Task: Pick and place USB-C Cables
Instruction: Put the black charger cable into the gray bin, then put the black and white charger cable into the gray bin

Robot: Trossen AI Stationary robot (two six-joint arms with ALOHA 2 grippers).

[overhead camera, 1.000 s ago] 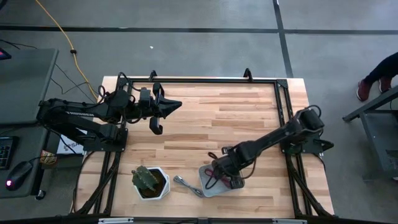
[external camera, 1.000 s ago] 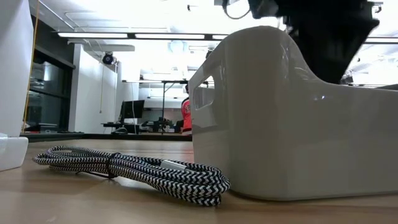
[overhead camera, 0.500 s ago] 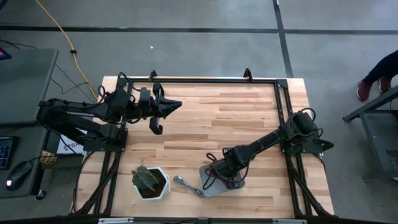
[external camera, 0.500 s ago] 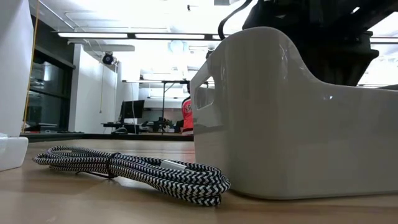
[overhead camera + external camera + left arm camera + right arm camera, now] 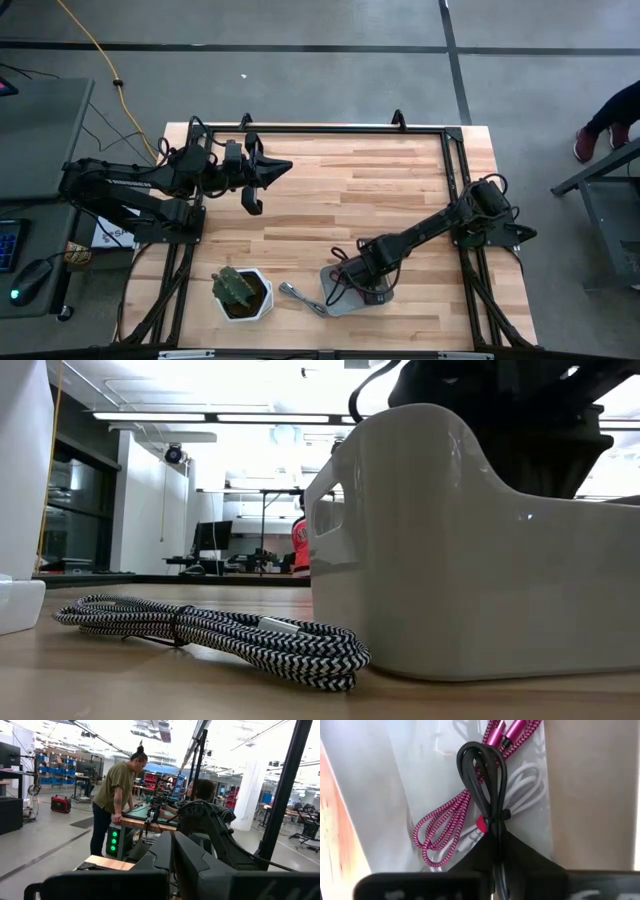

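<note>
- The right gripper reaches down into a white bin near the front edge of the wooden surface; its jaws are closed on a black cable, whose looped bundle hangs just ahead of the fingertips inside the bin.
- In the right wrist view, a magenta braided cable lies on the bin floor beneath the black cable, and a whitish cable with a red band lies under both, touching them.
- A silver-grey braided cable lies on the surface just outside the bin, between it and a white planter holding a green plant. In the low view this cable rests flat on the wood, its coil reaching the bin wall.
- The left gripper hangs over the far left part of the surface, well away from the cables; its jaws are closed and hold nothing.
- Beyond the left arm's fingers, the left wrist view shows a person in an olive shirt standing at a workbench in the room behind.
- A long yellow cord runs across the floor past the far left corner.
</note>
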